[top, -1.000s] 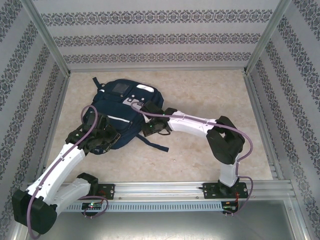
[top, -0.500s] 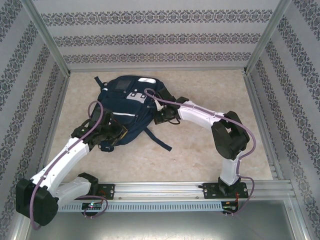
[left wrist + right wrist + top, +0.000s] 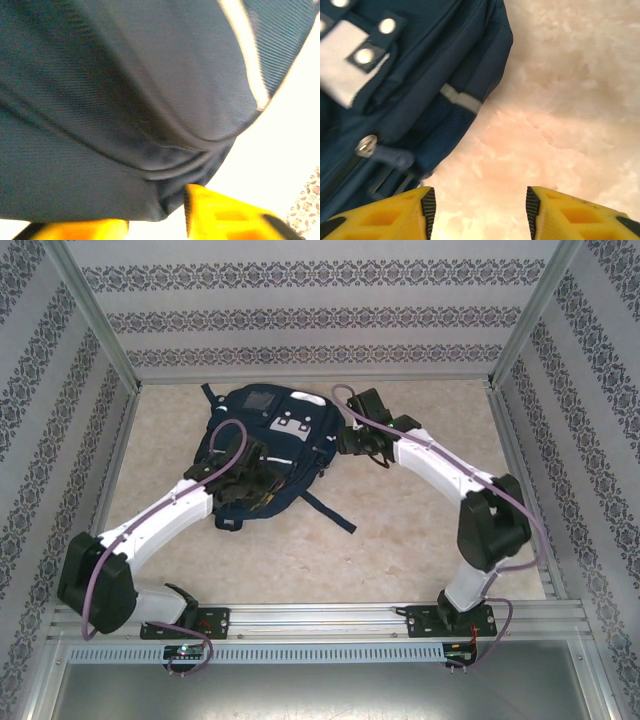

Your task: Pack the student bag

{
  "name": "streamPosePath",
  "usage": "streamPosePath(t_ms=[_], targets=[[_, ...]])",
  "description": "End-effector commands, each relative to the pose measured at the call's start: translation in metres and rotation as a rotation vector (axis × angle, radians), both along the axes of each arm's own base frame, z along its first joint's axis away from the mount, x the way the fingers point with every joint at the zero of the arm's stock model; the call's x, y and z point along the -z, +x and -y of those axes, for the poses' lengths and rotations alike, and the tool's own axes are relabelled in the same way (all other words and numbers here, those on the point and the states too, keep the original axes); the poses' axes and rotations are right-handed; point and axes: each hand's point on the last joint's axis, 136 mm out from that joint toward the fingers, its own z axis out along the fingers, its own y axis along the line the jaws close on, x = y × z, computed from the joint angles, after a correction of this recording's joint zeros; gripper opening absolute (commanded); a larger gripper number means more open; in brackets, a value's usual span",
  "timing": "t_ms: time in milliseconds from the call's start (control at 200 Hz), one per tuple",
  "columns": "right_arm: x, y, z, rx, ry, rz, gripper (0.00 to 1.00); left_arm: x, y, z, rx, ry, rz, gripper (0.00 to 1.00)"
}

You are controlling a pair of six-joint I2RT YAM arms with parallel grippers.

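Observation:
The student bag (image 3: 268, 436), navy with grey-white patches, lies on the table left of centre toward the back. My left gripper (image 3: 246, 486) rests at its near edge. Seen from the left wrist, the bag (image 3: 125, 85) sits close over the open left gripper (image 3: 156, 227), and a fold of fabric hangs between the yellow fingers (image 3: 225, 215) without being pinched. My right gripper (image 3: 346, 440) is at the bag's right side. In the right wrist view it (image 3: 477, 212) stands open over bare table, with the bag (image 3: 410, 85) and a zipper pull (image 3: 366, 146) to its left.
A dark strap (image 3: 330, 512) trails from the bag toward the near right. Patterned walls and metal posts (image 3: 95, 315) enclose the table on three sides. The marble-look tabletop (image 3: 420, 540) lies bare on the right and near the rail (image 3: 320, 618).
Both arms have reached farther back and the bag has slid away with them. Both grippers have gone from shut to open, letting go of the bag.

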Motion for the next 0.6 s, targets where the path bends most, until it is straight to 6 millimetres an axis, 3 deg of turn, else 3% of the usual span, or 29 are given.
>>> streamPosePath(t_ms=[0,90,150,240,310,380,450,520,595], targets=[[-0.016,-0.014,0.022,0.061,-0.015,0.044,0.57,-0.037,0.023,0.026,0.087,-0.030,0.135,0.66],[-0.018,-0.023,0.034,0.095,-0.003,0.062,0.60,-0.042,0.026,0.044,0.164,-0.044,0.152,0.71],[-0.021,-0.029,0.046,0.129,0.006,0.076,0.68,-0.047,0.028,0.055,0.212,-0.054,0.158,0.74],[-0.024,-0.039,0.063,0.175,0.008,0.100,0.82,-0.057,0.028,0.048,0.249,0.033,0.179,0.80],[-0.029,-0.047,0.078,0.211,-0.002,0.145,0.97,-0.074,0.027,0.030,0.256,0.130,0.228,0.92],[-0.034,-0.056,0.094,0.248,-0.005,0.190,0.98,-0.095,0.024,0.015,0.284,0.207,0.291,1.00],[-0.037,-0.062,0.110,0.284,0.005,0.218,0.98,-0.111,0.021,-0.009,0.285,0.296,0.326,1.00],[-0.042,-0.066,0.125,0.323,0.017,0.246,0.98,-0.122,0.023,-0.042,0.256,0.401,0.342,1.00],[-0.046,-0.068,0.142,0.365,0.008,0.280,0.98,-0.126,0.025,-0.092,0.189,0.560,0.332,1.00]])
